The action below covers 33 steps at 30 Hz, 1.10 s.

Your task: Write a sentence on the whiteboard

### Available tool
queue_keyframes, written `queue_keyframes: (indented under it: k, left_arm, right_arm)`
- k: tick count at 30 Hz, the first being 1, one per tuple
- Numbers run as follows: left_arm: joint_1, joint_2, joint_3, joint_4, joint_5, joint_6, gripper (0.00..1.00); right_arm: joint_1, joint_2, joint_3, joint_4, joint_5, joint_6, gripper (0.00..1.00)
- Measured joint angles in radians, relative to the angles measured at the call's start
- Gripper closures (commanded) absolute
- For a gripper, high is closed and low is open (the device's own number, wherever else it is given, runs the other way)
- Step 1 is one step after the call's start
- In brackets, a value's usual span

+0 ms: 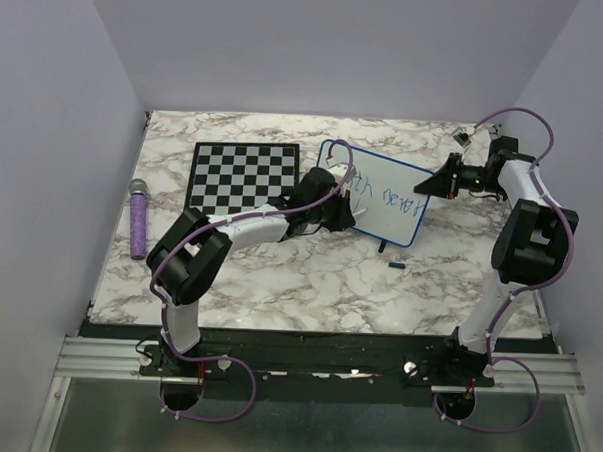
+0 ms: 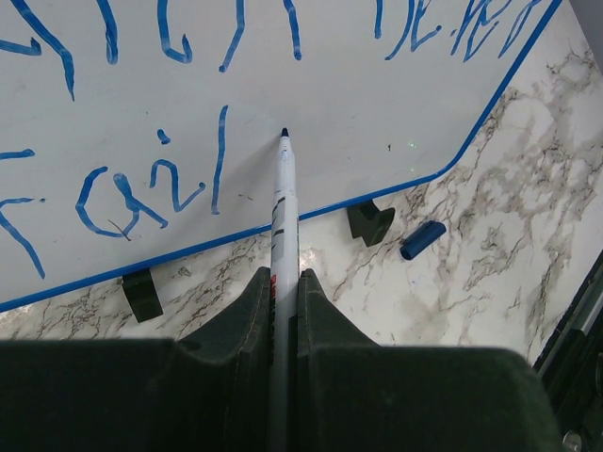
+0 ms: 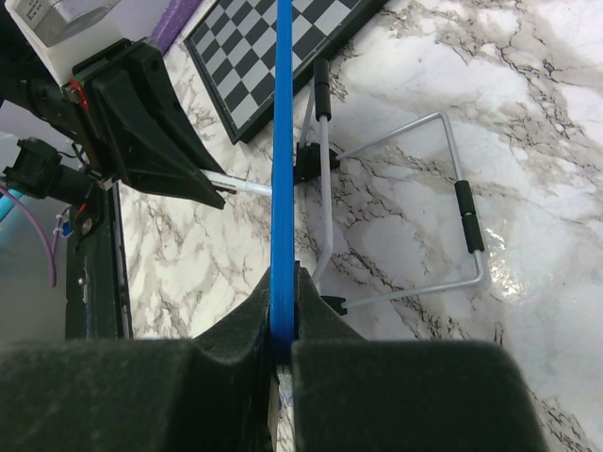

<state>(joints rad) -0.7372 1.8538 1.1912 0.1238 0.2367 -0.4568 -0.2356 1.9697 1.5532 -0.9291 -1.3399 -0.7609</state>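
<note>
The whiteboard (image 1: 392,205) stands tilted on the marble table, its blue frame seen edge-on in the right wrist view (image 3: 282,141). My right gripper (image 3: 285,268) is shut on that frame at the board's right edge (image 1: 434,182). My left gripper (image 2: 283,275) is shut on a white marker (image 2: 284,207) in front of the board (image 1: 340,216). The marker's dark tip rests against the white surface (image 2: 358,122), just right of the blue letters "Fail". The sentence (image 2: 151,188) shows as blue handwriting in two lines, with "never" (image 1: 401,198) on the upper line. Part of the upper line is cut off.
A blue marker cap (image 2: 422,239) lies on the table below the board's lower right corner. A chessboard (image 1: 242,176) lies behind the left arm. A purple microphone (image 1: 139,219) rests near the left wall. The board's wire stand (image 3: 415,188) props it from behind.
</note>
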Motion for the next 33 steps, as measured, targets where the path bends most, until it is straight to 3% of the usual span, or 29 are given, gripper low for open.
queue_keyframes:
  k: [33]
  left_arm:
    - [0.016,-0.018,-0.049,0.008,-0.018,0.0,1.0]
  right_arm:
    - [0.0,0.007,0.0,0.0,0.0,0.0,0.99]
